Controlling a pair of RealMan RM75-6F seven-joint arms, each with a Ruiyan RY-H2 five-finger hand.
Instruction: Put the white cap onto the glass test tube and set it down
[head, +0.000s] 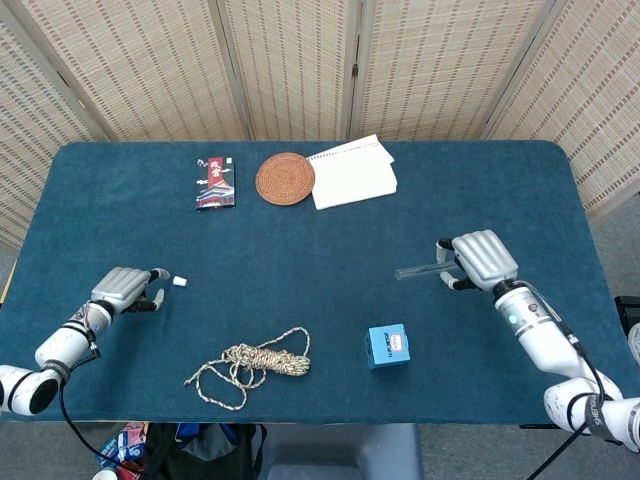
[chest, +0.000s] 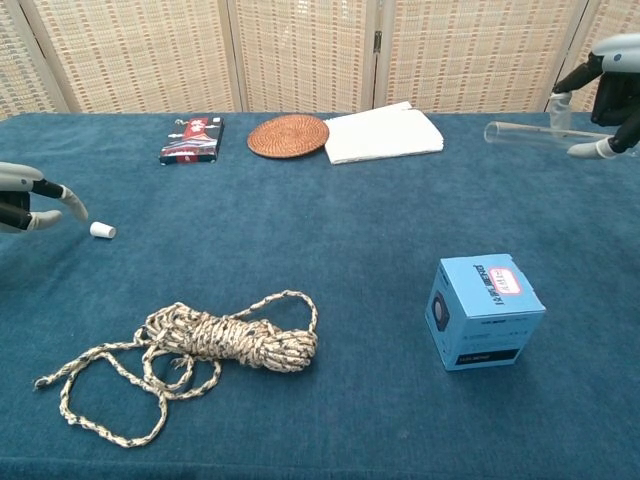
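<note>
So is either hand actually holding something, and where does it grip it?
The right hand holds the clear glass test tube by one end. The left hand holds nothing.

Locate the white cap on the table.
The white cap lies on the cloth at the left in both views, just off the left robot hand, up-left of the rope.

Both arms wear smooth silver-grey shells built from rounded segments. The left hand (head: 128, 288) has a pale grey ribbed back, dark finger segments and light tips; a thin black cable loops off its forearm below the near edge of the tabletop (head: 320, 220). The right hand (head: 478, 258) matches it, with the same ribbed grey back, black finger links and whitish tips. Its forearm carries a small green light, and black cables run beside it, off the tabletop's right corner.
</note>
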